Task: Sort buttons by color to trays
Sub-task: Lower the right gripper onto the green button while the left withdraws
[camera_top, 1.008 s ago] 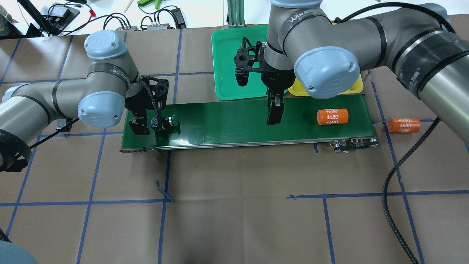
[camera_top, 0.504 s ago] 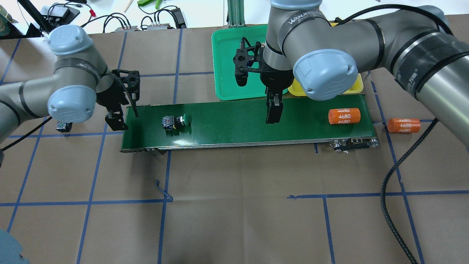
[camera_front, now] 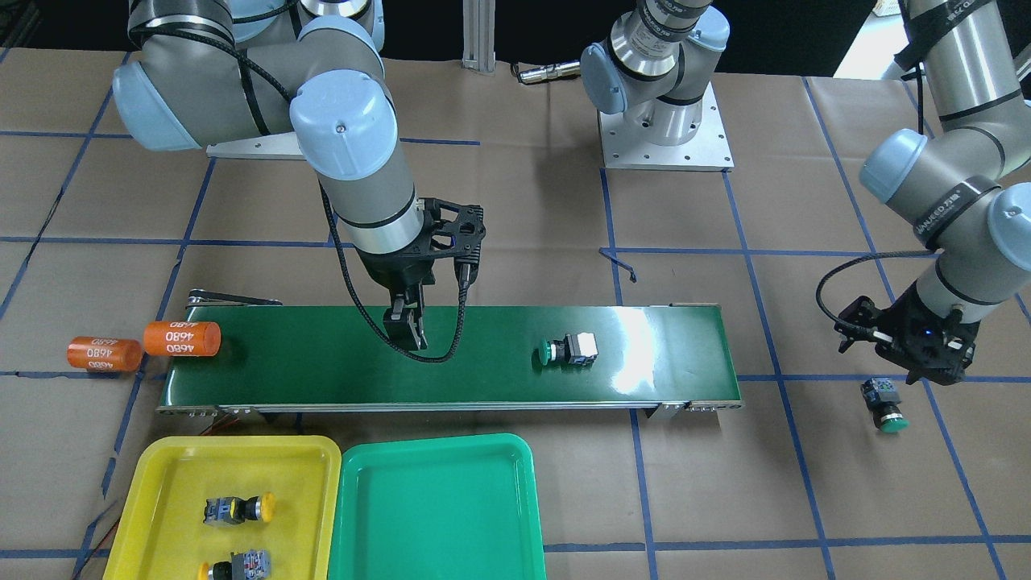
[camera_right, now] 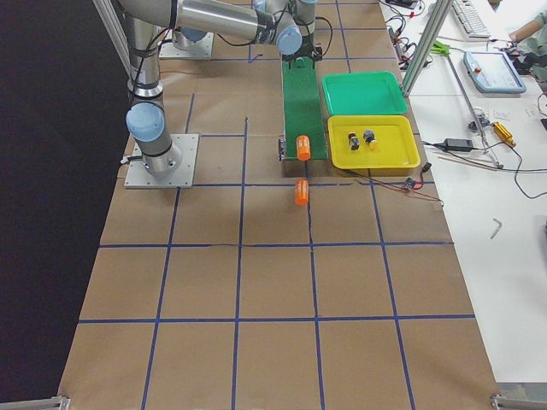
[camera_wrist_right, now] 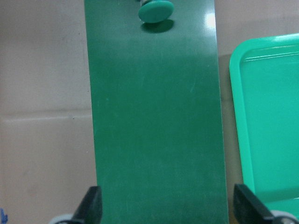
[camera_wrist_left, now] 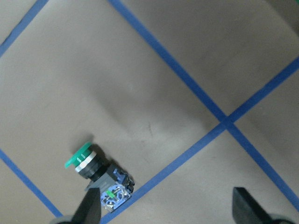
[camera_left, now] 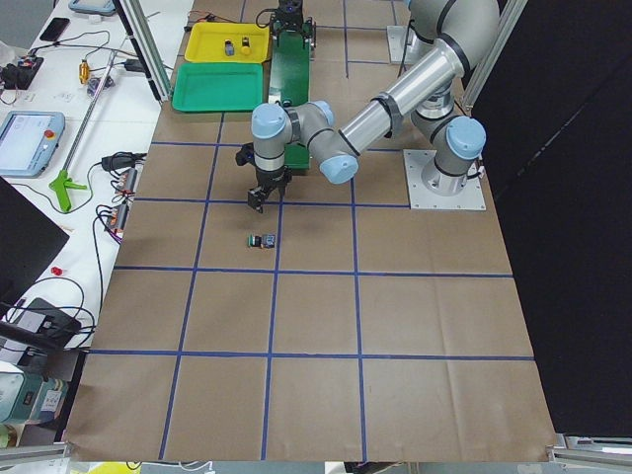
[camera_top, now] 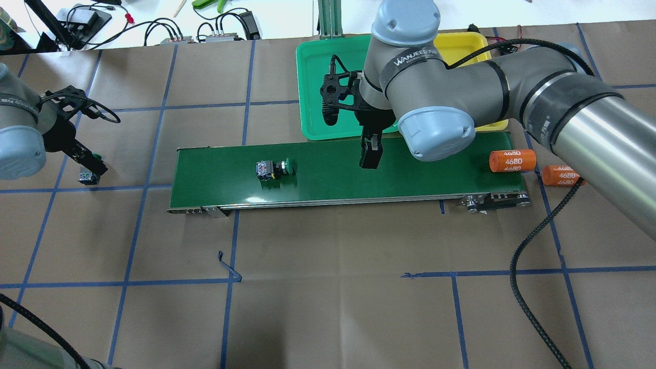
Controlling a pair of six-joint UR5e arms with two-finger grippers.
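Note:
One green button (camera_top: pixel 274 169) lies on its side on the dark-green belt (camera_top: pixel 328 179), also seen in the front view (camera_front: pixel 568 349). Its cap shows at the top of the right wrist view (camera_wrist_right: pixel 155 10). A second green button (camera_top: pixel 88 177) (camera_wrist_left: pixel 98 175) lies on the paper left of the belt. My left gripper (camera_top: pixel 92 165) (camera_wrist_left: pixel 168 210) hovers over it, open, its left finger (camera_wrist_left: pixel 91 207) beside the button's body. My right gripper (camera_top: pixel 370 156) (camera_wrist_right: pixel 166 210) is open and empty above the belt's middle. Two yellow buttons (camera_front: pixel 238 509) (camera_front: pixel 238 564) lie in the yellow tray (camera_front: pixel 161 467). The green tray (camera_front: pixel 435 515) is empty.
One orange "4680" cylinder (camera_top: pixel 512 160) lies at the belt's right end, another (camera_top: pixel 562 175) on the paper just beyond it. The two trays stand side by side behind the belt (camera_top: pixel 312 77). Cables and tools lie along the far table edge.
My left arm swung left, away from the belt, to over the green button on the paper. The belt's green button and orange cylinder travelled right. My right gripper shifted slightly left.

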